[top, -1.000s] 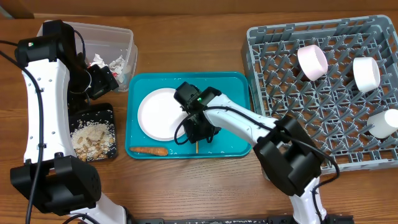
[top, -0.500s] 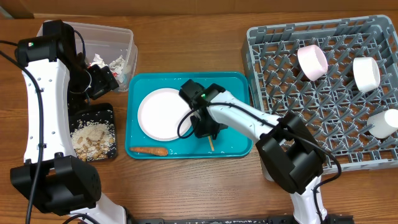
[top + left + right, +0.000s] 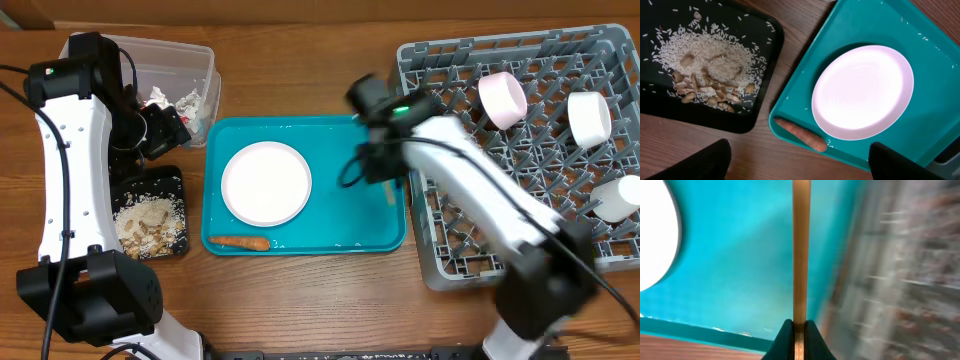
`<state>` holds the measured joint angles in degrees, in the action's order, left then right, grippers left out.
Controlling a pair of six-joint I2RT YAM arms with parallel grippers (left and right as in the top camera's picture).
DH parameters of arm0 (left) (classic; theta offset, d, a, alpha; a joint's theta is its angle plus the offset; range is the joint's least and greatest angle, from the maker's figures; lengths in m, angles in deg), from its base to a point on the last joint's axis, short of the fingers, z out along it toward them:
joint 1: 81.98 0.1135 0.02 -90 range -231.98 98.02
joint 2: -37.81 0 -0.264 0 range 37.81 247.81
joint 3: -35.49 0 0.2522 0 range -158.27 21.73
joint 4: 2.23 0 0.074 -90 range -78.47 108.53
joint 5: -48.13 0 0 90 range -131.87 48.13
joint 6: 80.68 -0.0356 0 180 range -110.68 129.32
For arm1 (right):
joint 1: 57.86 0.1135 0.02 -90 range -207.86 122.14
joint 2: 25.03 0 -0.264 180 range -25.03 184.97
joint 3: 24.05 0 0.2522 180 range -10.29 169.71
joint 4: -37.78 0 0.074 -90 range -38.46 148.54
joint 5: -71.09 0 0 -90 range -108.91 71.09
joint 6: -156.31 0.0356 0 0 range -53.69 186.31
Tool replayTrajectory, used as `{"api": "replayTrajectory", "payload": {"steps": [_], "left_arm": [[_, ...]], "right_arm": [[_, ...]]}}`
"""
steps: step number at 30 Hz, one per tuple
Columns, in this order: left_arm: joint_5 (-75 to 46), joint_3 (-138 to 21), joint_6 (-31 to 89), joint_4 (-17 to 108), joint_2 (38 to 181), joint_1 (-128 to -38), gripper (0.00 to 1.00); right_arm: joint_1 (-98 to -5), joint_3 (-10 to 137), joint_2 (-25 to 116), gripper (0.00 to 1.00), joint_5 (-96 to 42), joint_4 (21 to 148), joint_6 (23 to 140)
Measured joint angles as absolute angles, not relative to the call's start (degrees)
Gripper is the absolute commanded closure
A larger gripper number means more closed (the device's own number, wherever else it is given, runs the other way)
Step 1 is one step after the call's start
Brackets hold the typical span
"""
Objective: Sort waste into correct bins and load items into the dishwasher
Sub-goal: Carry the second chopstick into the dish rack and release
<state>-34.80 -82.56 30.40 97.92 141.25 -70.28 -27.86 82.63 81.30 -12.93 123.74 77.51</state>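
Wooden tabletop carries a teal tray (image 3: 340,225); over the tray's right edge the right pincer (image 3: 388,170) is clamped on a thin wooden stick (image 3: 801,255), just beside the grey rack (image 3: 545,140). On the tray lie a white plate (image 3: 266,183) and a carrot (image 3: 240,241). Left of the tray, the left pincer (image 3: 799,162) hangs with its fingers wide apart.
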Motion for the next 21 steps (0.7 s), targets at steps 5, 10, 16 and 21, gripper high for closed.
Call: {"api": "replayTrajectory", "payload": {"steps": [5, 10, 16, 21], "left_arm": [[-34.8, -82.6, 30.4, 97.9, 141.2, -70.3, 0.11], [-34.8, -82.6, 30.4, 97.9, 141.2, -70.3, 0.11], [-34.8, -82.6, 30.4, 97.9, 141.2, -70.3, 0.11], [-34.8, -82.6, 30.4, 97.9, 141.2, -70.3, 0.11]], "right_arm": [[-36.3, 83.9, 74.6, 0.96, -8.7, 128.8, 73.2], [-41.8, 81.1, 75.9, 0.96, -9.3, 128.6, 70.6], [-42.5, 73.8, 76.3, 0.96, -11.2, 125.0, 69.4], [-42.5, 70.1, 76.6, 0.89, -13.6, 123.2, 68.2]]}}
